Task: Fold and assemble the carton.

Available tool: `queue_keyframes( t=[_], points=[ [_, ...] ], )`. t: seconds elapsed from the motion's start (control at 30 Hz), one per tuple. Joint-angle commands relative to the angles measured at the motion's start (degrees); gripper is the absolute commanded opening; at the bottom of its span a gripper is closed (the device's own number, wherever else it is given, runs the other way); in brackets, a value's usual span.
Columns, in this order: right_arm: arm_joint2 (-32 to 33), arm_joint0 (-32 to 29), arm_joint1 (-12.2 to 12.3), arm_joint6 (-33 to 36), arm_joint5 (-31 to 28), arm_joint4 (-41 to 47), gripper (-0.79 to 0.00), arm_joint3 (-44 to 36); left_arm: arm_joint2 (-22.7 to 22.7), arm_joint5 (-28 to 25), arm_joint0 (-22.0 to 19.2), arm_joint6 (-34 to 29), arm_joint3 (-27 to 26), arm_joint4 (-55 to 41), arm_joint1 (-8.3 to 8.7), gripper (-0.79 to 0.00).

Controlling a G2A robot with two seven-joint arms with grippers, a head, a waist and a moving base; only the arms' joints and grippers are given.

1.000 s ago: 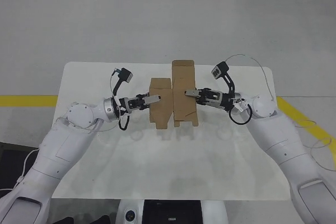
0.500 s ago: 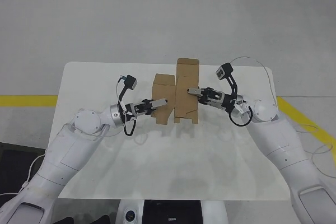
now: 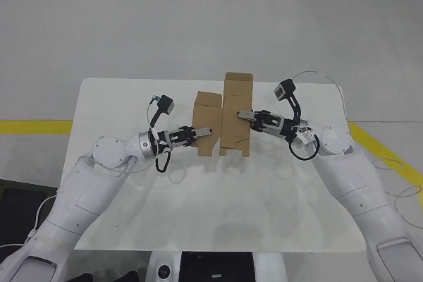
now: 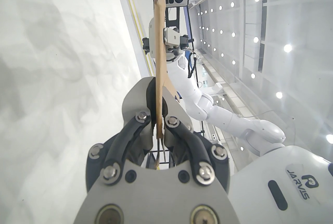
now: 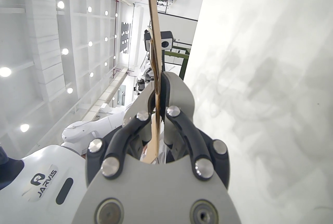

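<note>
Left gripper (image 3: 206, 131) is pinched shut on the left panel of the carton (image 3: 225, 120); right gripper (image 3: 241, 114) is clamped on the right panel, so both have their fingers tight on cardboard. Carton hangs flat and face up in the air over the far middle of the table (image 3: 197, 211), long axis running away from the robot, taller flap pointing far. Likely step: opening the flat blank — next move calls for letting go with the right gripper while the left keeps hold.
</note>
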Motion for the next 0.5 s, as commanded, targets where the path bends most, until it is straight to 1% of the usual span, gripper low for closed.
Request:
queue_keyframes(
  t=[0.0,0.17,0.3,0.4,0.47],
  points=[
    [0.18,-0.02,-0.07,0.06,-0.01,0.16,0.000,-0.04,-0.23,0.14,0.00,-0.36,0.09,-0.13,-0.03,-0.785],
    [1.38,0.22,-0.05,1.39,-1.01,0.17,0.000,0.47,-1.33,0.18,-0.80,-2.18,1.28,0.39,-0.01,-0.785],
    [3.21,0.73,0.38,5.58,-3.23,0.09,0.000,1.63,-2.57,-0.56,-2.20,-6.31,3.66,1.19,0.25,-0.785],
    [4.51,1.23,0.75,9.36,-4.86,-0.03,0.000,2.58,-3.31,-1.63,-3.72,-12.90,5.94,0.38,0.51,-0.785],
    [5.07,1.58,0.97,11.80,-5.33,-0.24,0.000,3.27,-3.67,-3.64,-4.85,-18.20,6.92,0.10,0.71,-0.785]
  ],
)
